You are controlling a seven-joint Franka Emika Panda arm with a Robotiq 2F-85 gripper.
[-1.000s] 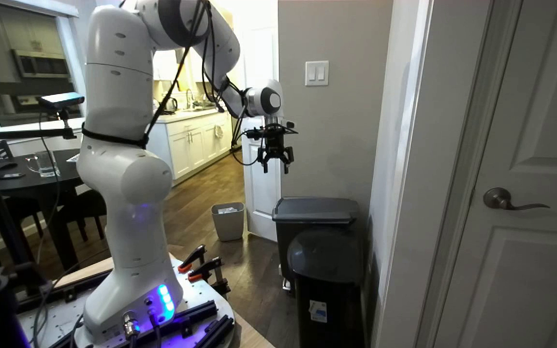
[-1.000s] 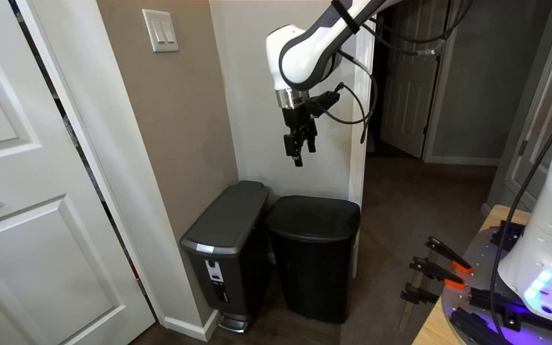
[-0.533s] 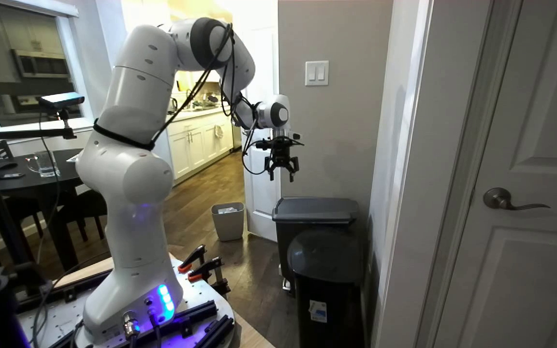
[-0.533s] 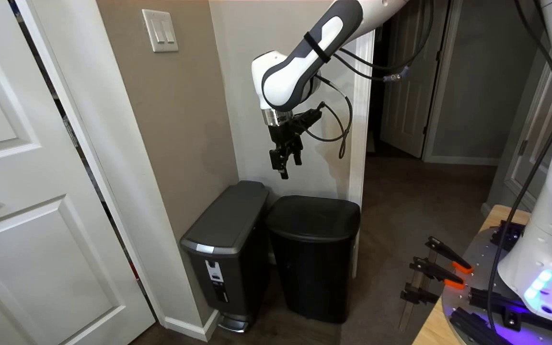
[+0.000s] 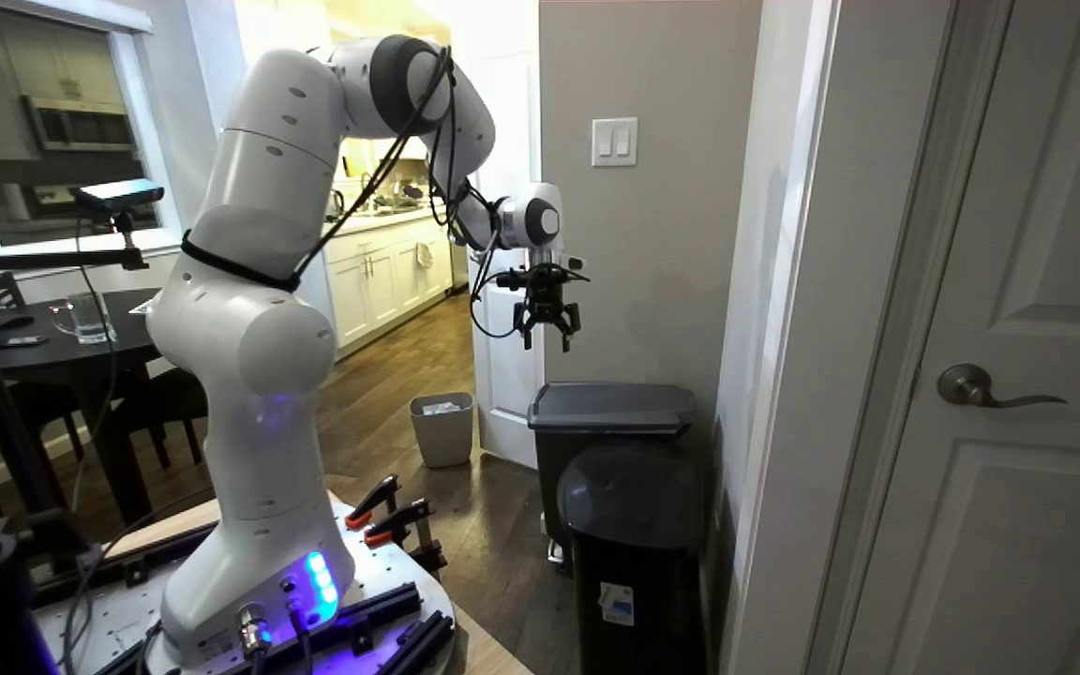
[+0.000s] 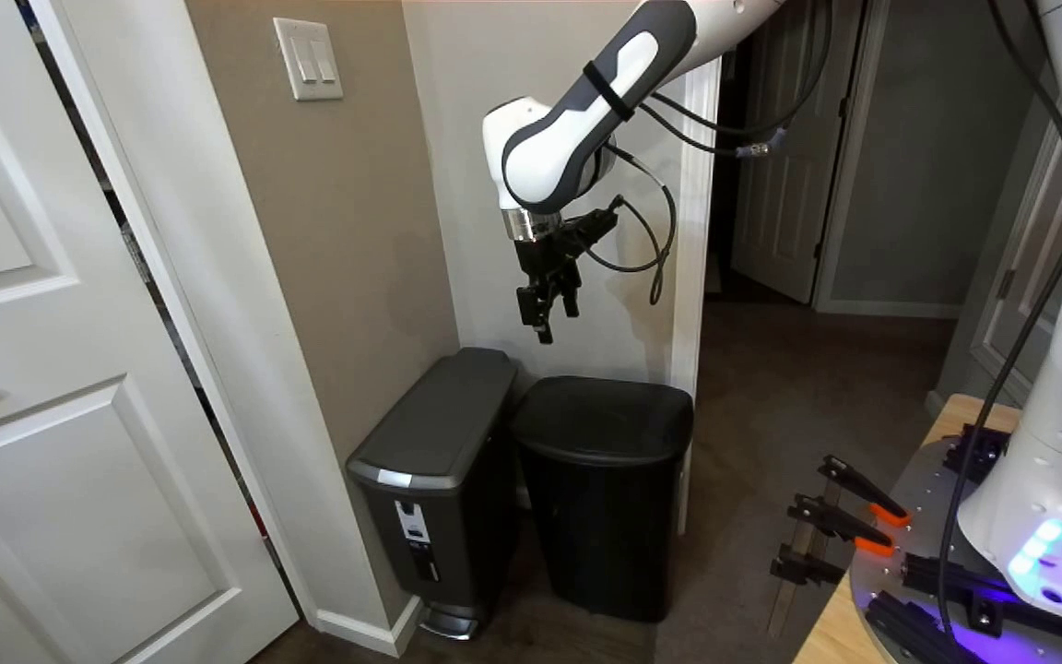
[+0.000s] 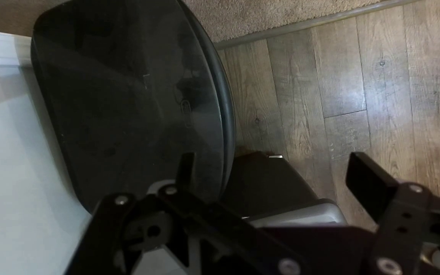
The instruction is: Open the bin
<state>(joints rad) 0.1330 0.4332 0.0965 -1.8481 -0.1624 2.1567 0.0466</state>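
Observation:
The bin is tall, black and rectangular with a flat dark-grey lid, which is shut. It stands by the wall in an exterior view, with a metal pedal at its foot. The bin also shows in an exterior view, partly behind a second black bin. In the wrist view, its grey lid edge and dark side show low in the middle, partly hidden by the fingers. My gripper points down, open and empty, above the lids and apart from them. It shows in an exterior view and the wrist view.
The second bin, with a rounded black lid, stands close beside the bin; it fills the left of the wrist view. A small grey container with papers stands on the wood floor. Walls and a light switch are close behind.
Over the past second my gripper has moved down and outward from the base, closer to the lids. It has hardly moved in the last half second. The bins have not moved.

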